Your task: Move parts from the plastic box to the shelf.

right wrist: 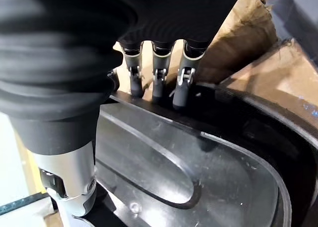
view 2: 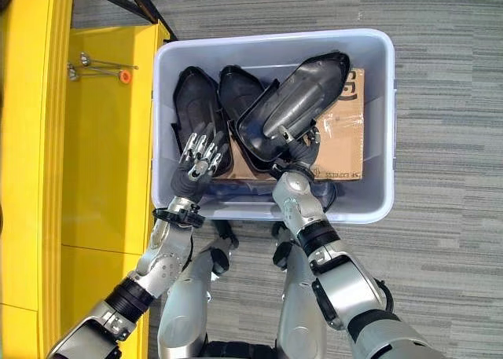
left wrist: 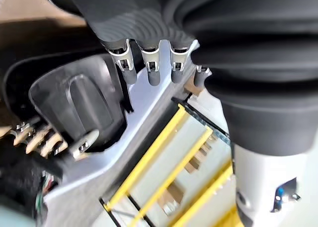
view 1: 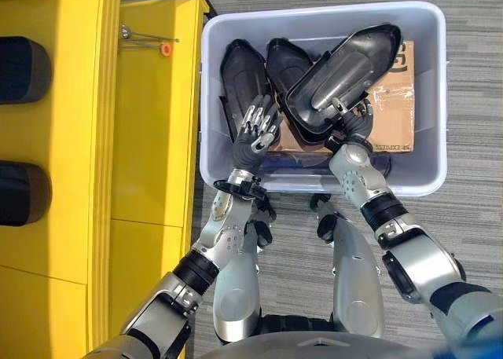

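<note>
While its fingers are spread open at the rim of a black part, the right hand is not yet gripping that shell, which rests tilted in the plastic box; the right wrist view shows the open fingers the head views half hide. Its long axis runs from the hand toward the box's far right corner. The left hand hovers, fingers straight, seemingly just over another part lying lengthwise beside the yellow shelf.

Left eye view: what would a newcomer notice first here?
First, the long black shell-shaped part, tilted up over the cardboard in the pale plastic box, with the right hand open at its near edge. Next, the left hand, open inside the box, and the yellow shelf on the left.
</note>
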Controlling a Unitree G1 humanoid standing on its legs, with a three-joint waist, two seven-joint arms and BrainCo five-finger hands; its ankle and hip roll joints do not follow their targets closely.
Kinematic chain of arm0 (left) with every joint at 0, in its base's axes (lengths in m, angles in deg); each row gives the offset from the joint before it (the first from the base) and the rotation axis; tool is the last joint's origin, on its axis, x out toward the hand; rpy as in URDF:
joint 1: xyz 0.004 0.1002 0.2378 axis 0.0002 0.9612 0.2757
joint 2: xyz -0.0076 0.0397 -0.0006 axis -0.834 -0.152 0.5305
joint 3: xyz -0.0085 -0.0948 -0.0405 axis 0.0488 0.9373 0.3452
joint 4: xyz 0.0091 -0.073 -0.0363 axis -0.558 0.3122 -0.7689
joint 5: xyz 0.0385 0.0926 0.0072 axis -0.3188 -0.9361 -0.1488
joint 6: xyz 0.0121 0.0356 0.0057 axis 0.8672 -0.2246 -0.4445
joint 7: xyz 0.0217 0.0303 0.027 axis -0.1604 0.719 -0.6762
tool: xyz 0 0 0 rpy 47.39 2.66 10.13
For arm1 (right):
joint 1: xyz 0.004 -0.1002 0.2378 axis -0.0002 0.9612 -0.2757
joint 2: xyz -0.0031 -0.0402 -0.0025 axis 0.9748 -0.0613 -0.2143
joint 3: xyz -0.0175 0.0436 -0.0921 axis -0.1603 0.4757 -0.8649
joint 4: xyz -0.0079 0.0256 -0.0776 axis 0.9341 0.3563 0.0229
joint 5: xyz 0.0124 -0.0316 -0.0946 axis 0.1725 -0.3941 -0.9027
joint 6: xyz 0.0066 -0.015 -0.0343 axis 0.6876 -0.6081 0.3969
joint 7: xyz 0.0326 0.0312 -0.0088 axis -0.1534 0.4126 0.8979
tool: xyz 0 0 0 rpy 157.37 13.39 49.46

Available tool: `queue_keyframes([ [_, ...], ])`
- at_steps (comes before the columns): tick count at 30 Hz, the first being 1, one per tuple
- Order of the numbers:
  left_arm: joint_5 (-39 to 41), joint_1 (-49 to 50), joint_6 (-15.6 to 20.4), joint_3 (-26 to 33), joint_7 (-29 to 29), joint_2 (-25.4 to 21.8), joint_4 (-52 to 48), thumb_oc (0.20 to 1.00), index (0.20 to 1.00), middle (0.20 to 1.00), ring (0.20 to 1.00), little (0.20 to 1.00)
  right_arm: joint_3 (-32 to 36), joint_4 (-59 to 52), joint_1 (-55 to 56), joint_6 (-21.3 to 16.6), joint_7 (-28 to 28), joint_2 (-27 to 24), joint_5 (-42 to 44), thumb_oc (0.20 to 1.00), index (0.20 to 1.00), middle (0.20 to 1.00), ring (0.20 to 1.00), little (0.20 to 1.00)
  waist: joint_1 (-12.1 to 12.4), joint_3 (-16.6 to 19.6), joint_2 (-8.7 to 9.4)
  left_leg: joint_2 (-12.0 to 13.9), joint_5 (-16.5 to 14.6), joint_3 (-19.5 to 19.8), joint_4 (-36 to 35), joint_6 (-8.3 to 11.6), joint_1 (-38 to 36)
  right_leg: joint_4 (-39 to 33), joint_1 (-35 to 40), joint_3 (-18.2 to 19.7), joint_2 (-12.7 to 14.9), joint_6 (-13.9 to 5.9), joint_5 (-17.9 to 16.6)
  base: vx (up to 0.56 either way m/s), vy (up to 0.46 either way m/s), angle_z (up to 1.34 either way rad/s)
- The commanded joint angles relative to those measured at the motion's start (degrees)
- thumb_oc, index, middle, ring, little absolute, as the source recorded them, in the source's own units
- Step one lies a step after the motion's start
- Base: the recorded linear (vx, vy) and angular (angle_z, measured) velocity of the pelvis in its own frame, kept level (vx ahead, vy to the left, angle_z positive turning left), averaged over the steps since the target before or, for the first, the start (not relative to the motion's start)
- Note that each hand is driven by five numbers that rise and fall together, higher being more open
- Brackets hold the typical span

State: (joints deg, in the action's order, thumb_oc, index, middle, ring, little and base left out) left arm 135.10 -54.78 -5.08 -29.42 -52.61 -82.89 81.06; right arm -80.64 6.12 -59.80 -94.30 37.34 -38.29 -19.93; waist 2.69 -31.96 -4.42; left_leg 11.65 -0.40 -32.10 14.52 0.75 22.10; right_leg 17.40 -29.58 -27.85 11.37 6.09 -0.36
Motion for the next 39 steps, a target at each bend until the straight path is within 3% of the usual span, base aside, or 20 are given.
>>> queue_keyframes([
  [1, -0.15, 1.24, 1.26, -3.59, 2.23, 0.60, -6.07, 1.000, 1.000, 1.000, 1.000, 1.000, -1.01, 4.72, -0.66, 3.26, -0.57, 1.91, 4.82, 1.000, 1.000, 1.000, 1.000, 1.000, 1.76, 2.16, -2.08, 2.58, 2.85, 1.19, 0.53, 3.83, 2.99, 9.06, -1.23, 0.85, 5.99, -8.22, 3.19, 0.03, 0.057, 0.07],
  [4, 0.96, 1.13, 2.26, -3.97, 2.21, 0.10, -5.34, 1.000, 1.000, 1.000, 1.000, 1.000, -0.84, 7.41, -2.32, 5.35, -0.51, 1.18, 1.29, 1.000, 1.000, 1.000, 1.000, 1.000, 2.53, 2.16, -2.37, 2.70, 2.96, 1.51, 0.84, 3.66, 3.84, 10.02, -1.69, 0.36, 6.47, -8.25, 3.29, 0.02, 0.030, 0.14],
  [10, 0.82, 0.65, 1.58, -3.85, 3.62, -0.30, -4.51, 1.000, 1.000, 1.000, 1.000, 1.000, 0.29, 12.87, -4.09, 5.99, -0.26, 0.52, 8.42, 1.000, 1.000, 1.000, 1.000, 1.000, 3.76, 2.16, -3.01, 2.38, 3.07, 2.49, 1.18, 3.53, 5.76, 11.72, -3.12, -0.22, 7.18, -8.42, 3.47, 0.02, -0.005, 0.16],
  [11, 0.97, 0.73, 1.77, -3.89, 4.12, -0.35, -4.13, 1.000, 1.000, 1.000, 1.000, 1.000, 0.23, 13.68, -4.20, 5.74, -0.54, 0.40, 8.31, 0.592, 0.592, 0.592, 0.592, 0.592, 3.91, 2.16, -3.11, 2.40, 3.05, 2.58, 1.37, 3.50, 6.04, 11.91, -3.28, -0.27, 7.29, -8.39, 3.51, 0.01, -0.004, 0.06],
  [12, 1.10, 0.70, 1.69, -3.87, 4.19, -0.34, -4.13, 1.000, 1.000, 1.000, 1.000, 1.000, 0.20, 14.05, -4.28, 5.29, -0.45, 0.42, 7.90, 0.517, 0.517, 0.517, 0.517, 0.517, 4.01, 2.16, -3.16, 2.37, 3.06, 2.60, 1.40, 3.50, 6.18, 11.84, -3.31, -0.37, 7.31, -8.39, 3.48, 0.00, 0.000, 0.00],
  [13, 1.19, 0.92, 1.52, -3.82, 4.45, -0.43, -4.22, 1.000, 1.000, 1.000, 1.000, 1.000, 0.19, 14.46, -4.42, 4.94, -1.22, 0.39, 7.63, 0.200, 0.200, 0.200, 0.200, 0.200, 4.17, 2.16, -3.28, 2.31, 3.09, 2.64, 1.39, 3.51, 6.33, 11.69, -3.32, -0.45, 7.32, -8.45, 3.42, 0.00, 0.000, 0.00],
  [34, 0.83, 1.38, 1.61, -3.03, 6.02, -0.82, -4.53, 1.000, 1.000, 1.000, 1.000, 1.000, -0.57, 15.60, -3.73, 3.39, -2.84, 0.08, 3.06, 0.200, 0.200, 0.200, 0.200, 0.200, 3.32, 2.16, -2.90, 1.81, 3.19, 2.69, 0.04, 3.75, 4.17, 9.14, -1.58, 0.95, 5.58, -8.29, 3.02, 0.00, -0.013, 0.00],
  [39, -0.11, 1.68, 3.45, -2.24, 5.78, -1.20, -3.97, 1.000, 1.000, 1.000, 1.000, 1.000, -0.67, 15.18, -3.79, 0.01, -4.63, -0.97, -0.85, 0.200, 0.200, 0.200, 0.200, 0.200, 2.33, 2.16, -2.27, 1.17, 3.64, 2.35, -2.97, 4.02, -0.60, 4.80, 2.40, 1.80, 4.15, -8.55, 2.05, -0.03, -0.027, -0.02],
])
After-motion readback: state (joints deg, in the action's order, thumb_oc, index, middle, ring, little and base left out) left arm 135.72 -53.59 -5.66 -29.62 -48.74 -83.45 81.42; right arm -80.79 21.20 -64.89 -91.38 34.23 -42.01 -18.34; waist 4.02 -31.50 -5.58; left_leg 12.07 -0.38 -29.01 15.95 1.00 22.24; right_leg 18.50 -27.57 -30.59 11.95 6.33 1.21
